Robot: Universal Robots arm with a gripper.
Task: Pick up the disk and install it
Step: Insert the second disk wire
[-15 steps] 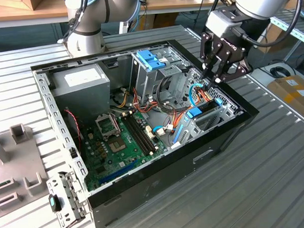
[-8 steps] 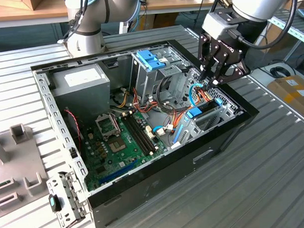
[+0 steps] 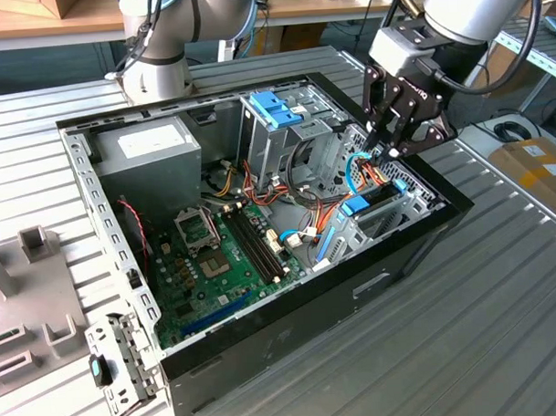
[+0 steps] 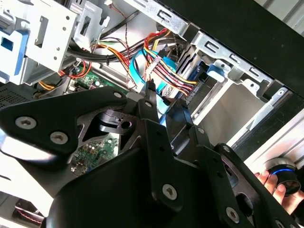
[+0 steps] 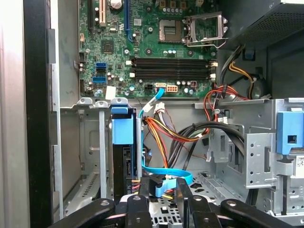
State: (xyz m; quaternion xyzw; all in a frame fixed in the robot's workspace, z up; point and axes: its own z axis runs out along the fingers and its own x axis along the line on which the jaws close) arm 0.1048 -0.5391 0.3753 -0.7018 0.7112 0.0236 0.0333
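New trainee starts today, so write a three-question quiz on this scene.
1. True or false: the gripper hangs over the motherboard.
2. The disk in its bay has a rail coloured: A red, B blue, C green.
3. Fill in: in the second wrist view, a person's ____ touches the knob.

Key: 1 false, it hangs over the drive bay at the exterior view's right. 2 B. 3 hand.
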